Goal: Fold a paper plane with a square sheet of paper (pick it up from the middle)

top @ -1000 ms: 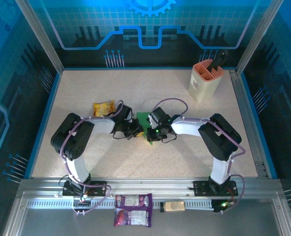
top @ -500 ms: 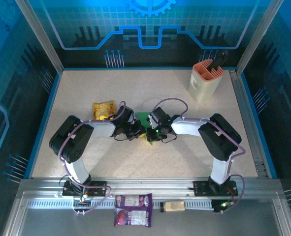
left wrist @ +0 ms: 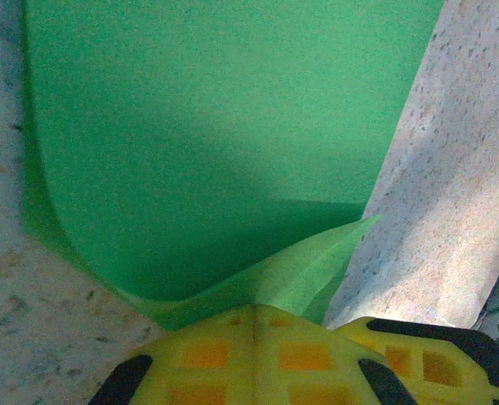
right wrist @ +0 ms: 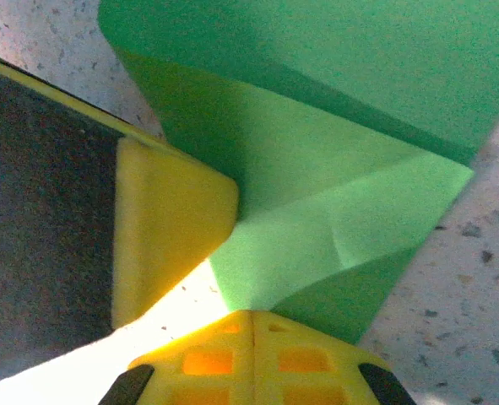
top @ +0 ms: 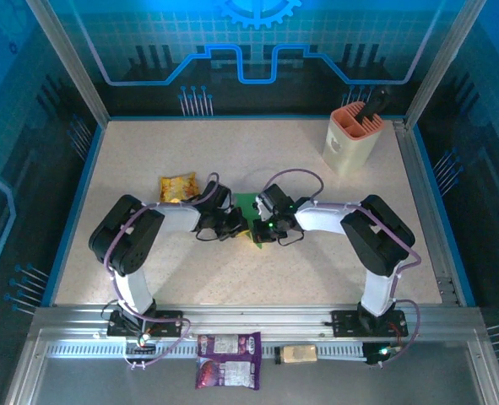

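Observation:
The square sheet of paper (top: 247,203) is green and partly creased, and lies mid-table between both arms. In the left wrist view it (left wrist: 224,143) lies mostly flat, with a raised flap running into my left gripper (left wrist: 254,309), which is shut on that edge. My right gripper (right wrist: 253,314) is shut on a folded, creased corner of the sheet (right wrist: 317,228). The left gripper's yellow finger (right wrist: 169,236) sits close beside that corner. From above, the left gripper (top: 239,226) and right gripper (top: 258,229) nearly touch. A paper plane is out of view.
A yellow snack packet (top: 178,186) lies just behind the left arm. A cream and orange holder (top: 350,139) stands at the back right. On the front rail lie a purple packet (top: 229,348) and a small tan item (top: 300,353).
The left arm's elbow has shifted slightly. Both grippers stay shut and close together at the paper, hardly moving.

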Controlling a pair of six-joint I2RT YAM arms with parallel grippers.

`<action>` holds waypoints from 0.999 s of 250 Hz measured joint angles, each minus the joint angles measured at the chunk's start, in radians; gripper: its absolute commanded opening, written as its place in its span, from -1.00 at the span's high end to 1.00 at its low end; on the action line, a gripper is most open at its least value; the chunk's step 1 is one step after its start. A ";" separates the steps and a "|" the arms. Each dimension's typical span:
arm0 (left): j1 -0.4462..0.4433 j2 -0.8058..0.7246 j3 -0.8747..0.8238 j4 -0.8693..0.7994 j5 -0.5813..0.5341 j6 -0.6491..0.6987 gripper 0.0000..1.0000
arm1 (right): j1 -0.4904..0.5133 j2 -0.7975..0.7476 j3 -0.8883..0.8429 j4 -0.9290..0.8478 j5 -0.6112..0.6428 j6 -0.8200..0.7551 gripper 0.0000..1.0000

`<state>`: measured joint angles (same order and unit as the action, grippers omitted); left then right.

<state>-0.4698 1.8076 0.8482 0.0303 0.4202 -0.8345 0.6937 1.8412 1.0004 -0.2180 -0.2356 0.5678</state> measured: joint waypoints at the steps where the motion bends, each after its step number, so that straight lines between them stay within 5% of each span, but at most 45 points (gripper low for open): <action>1: 0.000 0.000 0.000 0.000 0.001 0.001 0.96 | -0.001 -0.001 -0.001 0.000 -0.001 0.000 0.98; 98: 0.135 0.012 0.002 0.000 0.047 0.054 0.93 | -0.074 -0.040 -0.077 0.055 -0.047 -0.054 0.97; 250: 0.161 -0.184 -0.111 0.033 -0.055 0.051 0.83 | -0.100 -0.059 -0.111 0.054 -0.116 -0.018 0.95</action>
<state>-0.3088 1.6238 0.7372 0.0631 0.3649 -0.7837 0.5941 1.7821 0.8898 -0.1638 -0.3515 0.5499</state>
